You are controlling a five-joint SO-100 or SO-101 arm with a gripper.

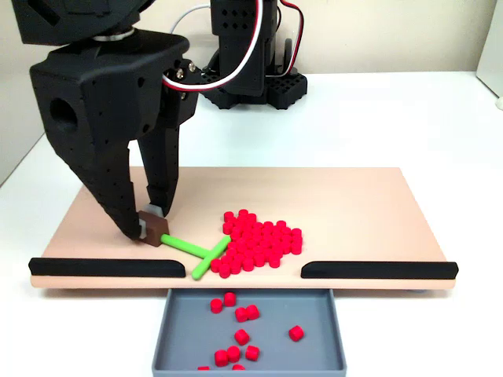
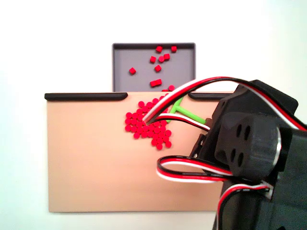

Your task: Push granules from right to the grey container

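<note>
Front fixed view: the tool [image 1: 151, 222] is clamped on the brown block of a green T-shaped pusher [image 1: 196, 252], whose bar touches the granules [image 1: 259, 242] heaped on the board [image 1: 361, 212]. A few granules lie in the tray [image 1: 314, 314]. From behind, the arm [image 2: 254, 158] hides the grasp, but the tray [image 2: 139, 55] shows whole.

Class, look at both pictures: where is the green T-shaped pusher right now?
In both fixed views the green T-shaped pusher lies on the tan board, its crossbar against the granules, its brown block held in the gripper.
</note>
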